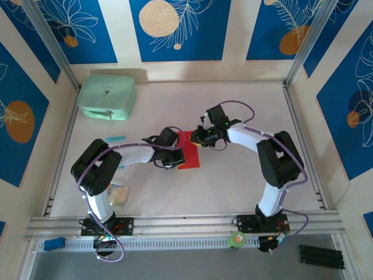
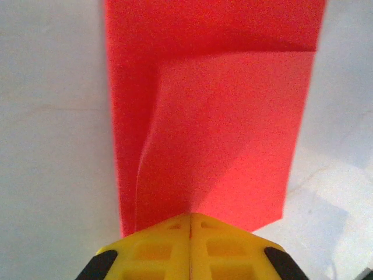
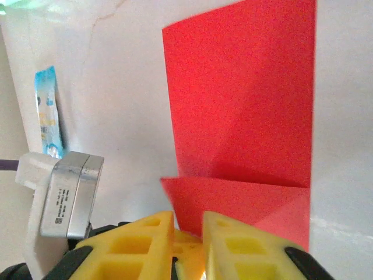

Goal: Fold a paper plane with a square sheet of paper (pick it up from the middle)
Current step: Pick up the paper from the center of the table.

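Left gripper [image 2: 190, 217] clamps the paper [image 2: 221, 128]; right gripper [image 3: 187, 220] stands parted. If you tug now, you may skew or tear it.

The square sheet of paper [image 1: 190, 157] lies mid desk [image 1: 233, 186], between the left pincer [image 1: 178, 153] and right pincer [image 1: 196, 140]. The case [image 1: 107, 97] sits far back left.

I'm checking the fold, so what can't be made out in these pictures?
- Left wrist view: the left claw covers its contact with the paper, so pinch or press is unclear; the frame's top edge cuts the paper's far end.
- Right wrist view: the right claw hides the paper's near edge.
- Top view: the claws cover part of the paper; the pale packet is too small to identify.
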You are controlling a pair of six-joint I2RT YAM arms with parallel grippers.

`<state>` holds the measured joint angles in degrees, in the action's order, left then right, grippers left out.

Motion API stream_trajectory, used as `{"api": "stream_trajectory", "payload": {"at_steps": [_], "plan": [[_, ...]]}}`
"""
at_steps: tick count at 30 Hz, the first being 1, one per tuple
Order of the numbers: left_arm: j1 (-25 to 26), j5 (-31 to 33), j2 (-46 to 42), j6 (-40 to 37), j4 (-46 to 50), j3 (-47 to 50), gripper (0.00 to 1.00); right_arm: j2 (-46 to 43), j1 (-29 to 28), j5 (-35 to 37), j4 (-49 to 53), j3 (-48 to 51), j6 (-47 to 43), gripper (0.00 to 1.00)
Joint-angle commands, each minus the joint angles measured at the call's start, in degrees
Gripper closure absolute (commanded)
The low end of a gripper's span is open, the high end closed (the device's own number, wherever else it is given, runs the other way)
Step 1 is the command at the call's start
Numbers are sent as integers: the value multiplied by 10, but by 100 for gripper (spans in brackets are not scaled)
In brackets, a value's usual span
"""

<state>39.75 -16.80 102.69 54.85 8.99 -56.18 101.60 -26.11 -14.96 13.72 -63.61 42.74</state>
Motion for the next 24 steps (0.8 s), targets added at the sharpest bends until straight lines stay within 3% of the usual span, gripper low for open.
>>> {"api": "stream_trajectory", "payload": {"at_steps": [1, 4, 15, 24], "plan": [[-6, -12, -32, -21, -4, -44, 88, -15, 5, 14, 11, 28, 28, 72], [-11, 17, -25, -24, 25, -54, 85, -15, 8, 13, 12, 37, 57, 64], [-36, 83, 19, -35, 65, -82, 87, 4, 1, -6, -5, 49, 113, 61], [-40, 90, 63, -38, 73, -98, 94, 19, -5, -8, -2, 44, 130, 60]]}}
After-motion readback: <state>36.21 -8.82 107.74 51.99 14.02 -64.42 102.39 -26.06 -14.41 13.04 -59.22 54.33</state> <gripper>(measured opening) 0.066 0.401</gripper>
